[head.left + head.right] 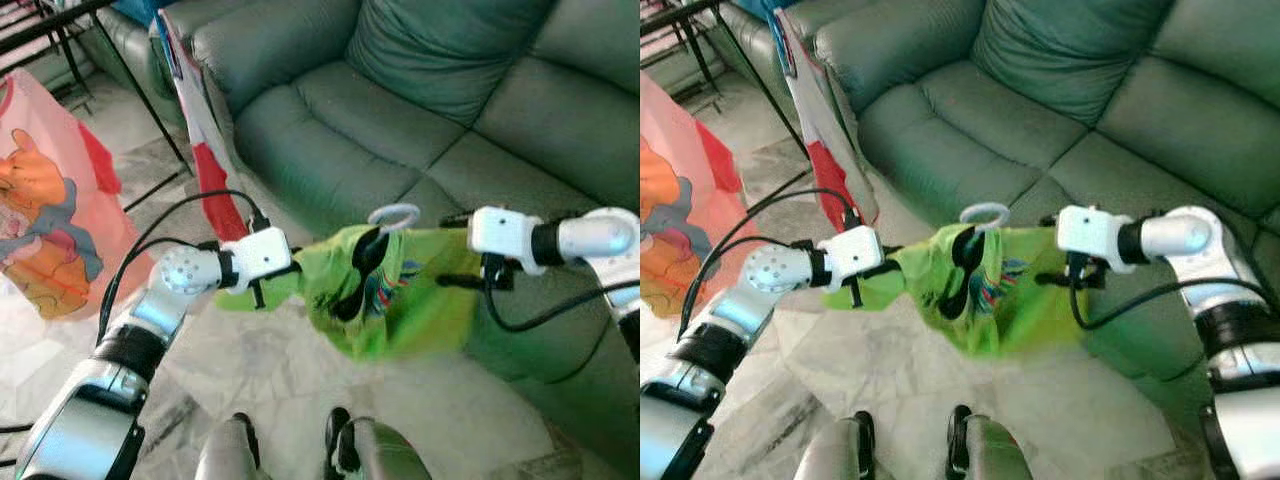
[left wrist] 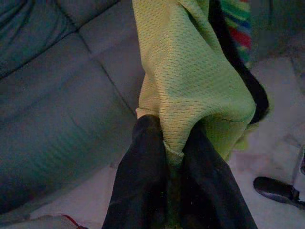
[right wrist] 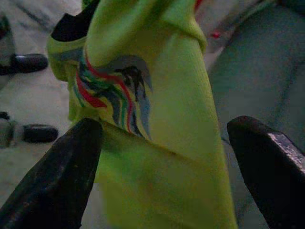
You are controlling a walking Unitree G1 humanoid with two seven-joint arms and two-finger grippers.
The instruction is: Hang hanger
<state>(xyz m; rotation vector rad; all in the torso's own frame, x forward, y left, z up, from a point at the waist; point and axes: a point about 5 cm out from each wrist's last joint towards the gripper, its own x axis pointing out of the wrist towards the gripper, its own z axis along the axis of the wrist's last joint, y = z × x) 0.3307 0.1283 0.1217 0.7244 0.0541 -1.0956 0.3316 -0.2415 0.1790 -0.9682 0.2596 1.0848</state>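
The green shirt (image 1: 385, 295) on its hanger (image 1: 393, 217) is pinched between the closed left gripper (image 2: 174, 157) fingers only, while the right gripper (image 3: 167, 157) fingers stand wide apart around it, so it could be dropped on that side.

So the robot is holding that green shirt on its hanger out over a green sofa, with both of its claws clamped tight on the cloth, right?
Not quite. Only the left gripper is clamped on the green shirt. In the right wrist view the right gripper has its fingers spread wide on either side of the cloth. The white hanger hook and the green sofa are as you say.
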